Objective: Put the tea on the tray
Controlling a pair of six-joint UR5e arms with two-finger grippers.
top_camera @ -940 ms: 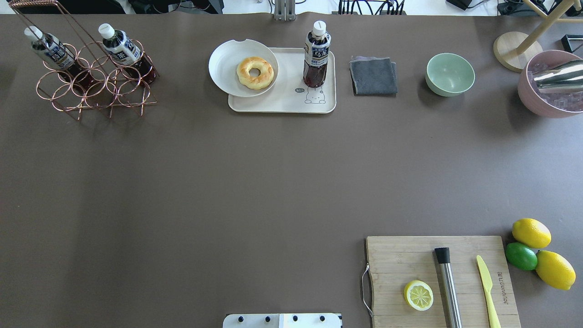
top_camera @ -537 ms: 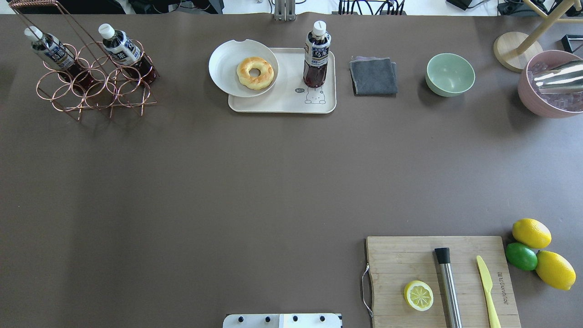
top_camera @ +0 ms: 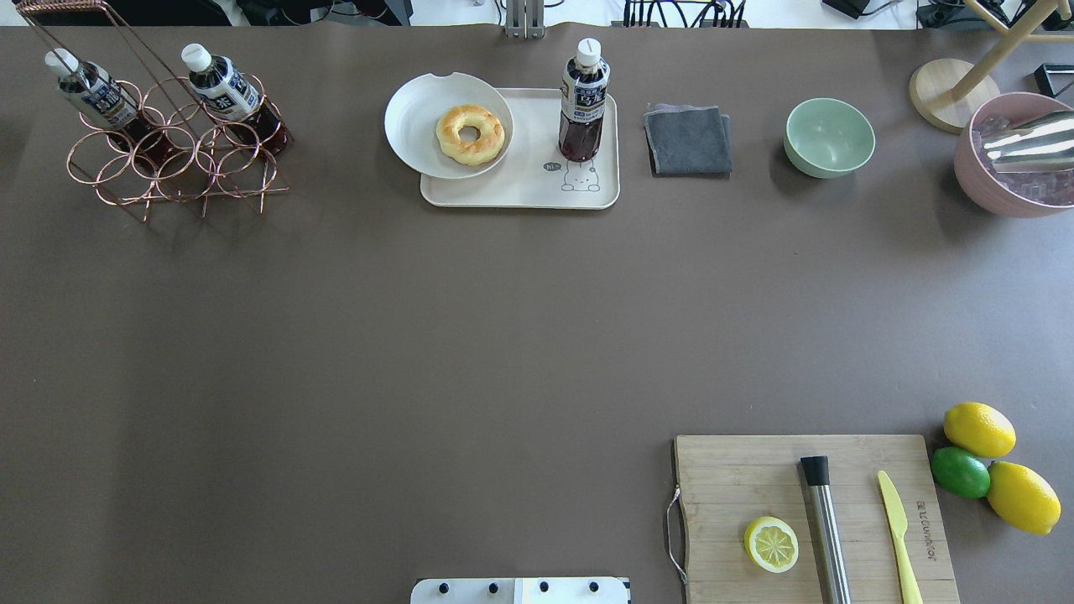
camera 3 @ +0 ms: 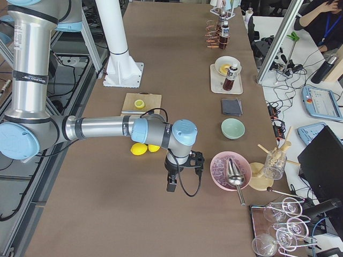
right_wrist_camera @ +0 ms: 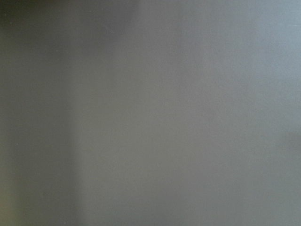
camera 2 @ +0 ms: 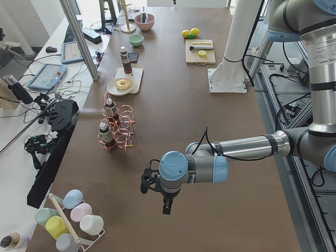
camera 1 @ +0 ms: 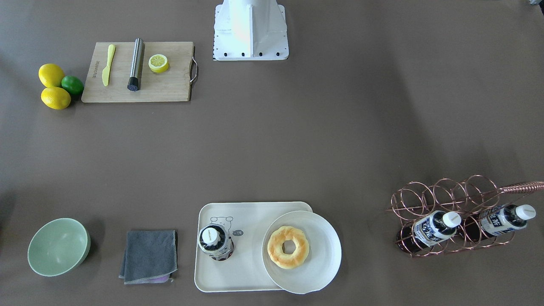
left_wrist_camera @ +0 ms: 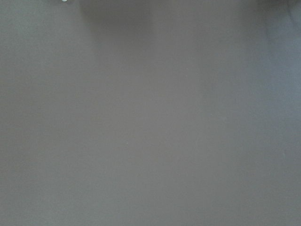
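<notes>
The tea [top_camera: 584, 101] stands on the tray [top_camera: 520, 191] at the bench's [top_camera: 503, 335] far edge, well apart from the left pincer [camera 2: 166, 205] and the right pincer [camera 3: 171, 185]; whether either is clenched cannot be told.

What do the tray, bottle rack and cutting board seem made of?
Tray: probably matte cream plastic or melamine, smooth moulded rim. Bottle rack: glossy copper-toned metal wire, thin bent loops. Cutting board: unfinished pale wood, perhaps bamboo, with visible strip grain.

your counter [top_camera: 419, 335] looks matt and smooth; the tray [top_camera: 520, 195] is matt cream, the tea bottle [top_camera: 581, 109] clear glossy plastic, the rack [top_camera: 199, 155] shiny copper wire, the cutting board [top_camera: 738, 478] grained wood, the cloth [top_camera: 688, 141] soft grey fabric.
</notes>
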